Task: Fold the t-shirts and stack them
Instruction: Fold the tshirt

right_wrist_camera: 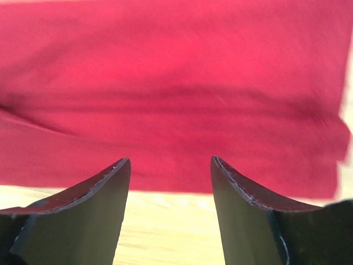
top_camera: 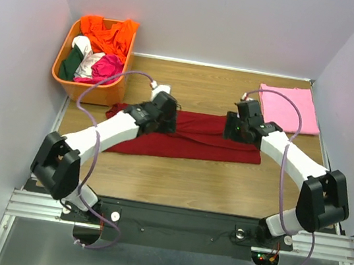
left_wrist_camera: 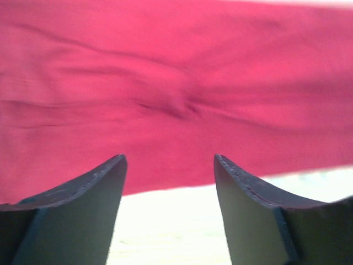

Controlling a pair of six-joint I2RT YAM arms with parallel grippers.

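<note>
The maroon t-shirt [top_camera: 196, 139] lies on the wooden table as a long folded strip running left to right. It fills the left wrist view [left_wrist_camera: 176, 94] and the right wrist view [right_wrist_camera: 176, 94]. My left gripper [top_camera: 166, 114] hovers over the strip's left part, open and empty [left_wrist_camera: 170, 160]. My right gripper [top_camera: 239, 125] hovers over its right part, open and empty [right_wrist_camera: 170, 161]. Both sets of jaws stand wide apart over the shirt's edge, with bare table between them. The light pink t-shirt [top_camera: 289, 108] lies folded at the back right of the table.
An orange plastic basket [top_camera: 91, 83] with several crumpled clothes stands at the back left. Bare wooden table [top_camera: 196, 182] lies in front of the maroon strip. White walls close in the back and both sides.
</note>
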